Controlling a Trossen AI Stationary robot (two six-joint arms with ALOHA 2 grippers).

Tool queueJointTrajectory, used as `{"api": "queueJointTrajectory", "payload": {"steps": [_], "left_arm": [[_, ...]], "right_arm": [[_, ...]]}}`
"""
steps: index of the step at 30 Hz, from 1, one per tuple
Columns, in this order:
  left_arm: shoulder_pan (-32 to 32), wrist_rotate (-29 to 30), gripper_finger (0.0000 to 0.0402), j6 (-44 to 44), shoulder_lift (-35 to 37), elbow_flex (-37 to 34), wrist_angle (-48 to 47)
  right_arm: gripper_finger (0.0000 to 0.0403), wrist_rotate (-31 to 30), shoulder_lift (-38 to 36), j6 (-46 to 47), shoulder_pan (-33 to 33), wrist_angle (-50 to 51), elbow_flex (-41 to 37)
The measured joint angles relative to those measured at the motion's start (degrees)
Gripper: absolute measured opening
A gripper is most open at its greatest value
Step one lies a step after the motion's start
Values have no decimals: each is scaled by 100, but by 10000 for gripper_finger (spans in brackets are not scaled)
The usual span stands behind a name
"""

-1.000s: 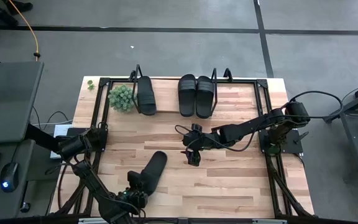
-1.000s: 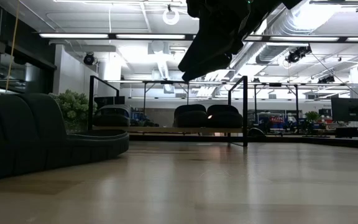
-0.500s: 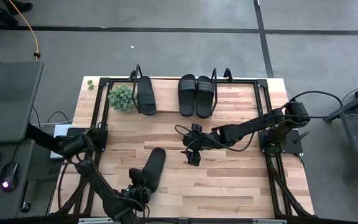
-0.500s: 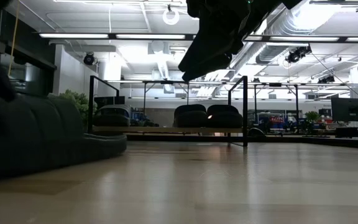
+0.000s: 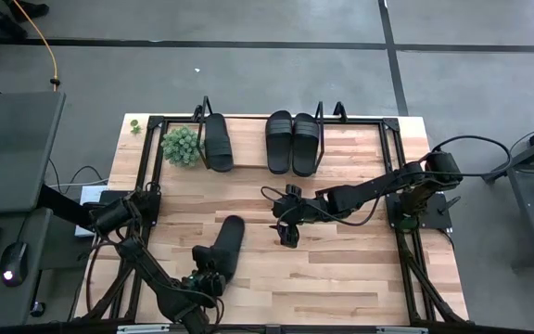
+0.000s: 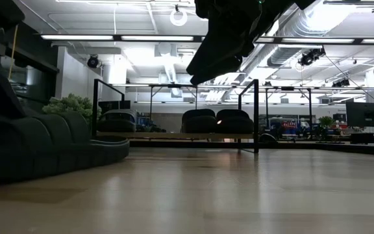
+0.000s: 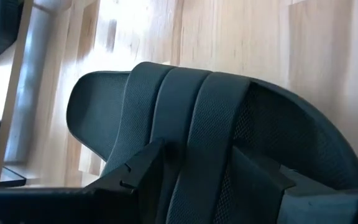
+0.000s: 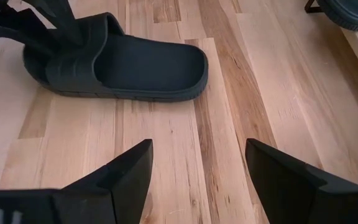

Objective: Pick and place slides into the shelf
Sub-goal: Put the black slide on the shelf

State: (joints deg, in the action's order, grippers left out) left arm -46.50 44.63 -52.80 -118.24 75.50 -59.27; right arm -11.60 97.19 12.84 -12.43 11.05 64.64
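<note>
Black moulded slide sandal, fourth of four: lies on the light wood tabletop near its front edge, left of centre, heel pointing toward the shelf.
Left gripper: at the sandal's toe end, its dark fingers set either side of the wide ribbed strap; not yet pinching the strap.
Step in hand, as judged: pick-up of the last slide. The next move calls for closing the fingers on the strap, before a lift clear of the board and a carry to the shelf.
Low shelf of pale board and black wire end frames: at the far edge. One slide at its left, a pair at its right; open gap between them.
Right gripper: jaws spread wide, empty, hovering mid-table, to the right of a straight path.
Small green artificial plant: just beside the left-hand shelved slide; crowds that end.
</note>
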Motion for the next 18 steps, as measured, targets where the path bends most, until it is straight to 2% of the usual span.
{"api": "queueJointTrajectory", "payload": {"steps": [8,18], "left_arm": [[5,60,161,-160,-2,97,-562],[9,278,161,-233,-7,175,-653]], "right_arm": [[248,0,-2,-2,-2,4,0],[248,0,-2,-2,0,9,0]]}}
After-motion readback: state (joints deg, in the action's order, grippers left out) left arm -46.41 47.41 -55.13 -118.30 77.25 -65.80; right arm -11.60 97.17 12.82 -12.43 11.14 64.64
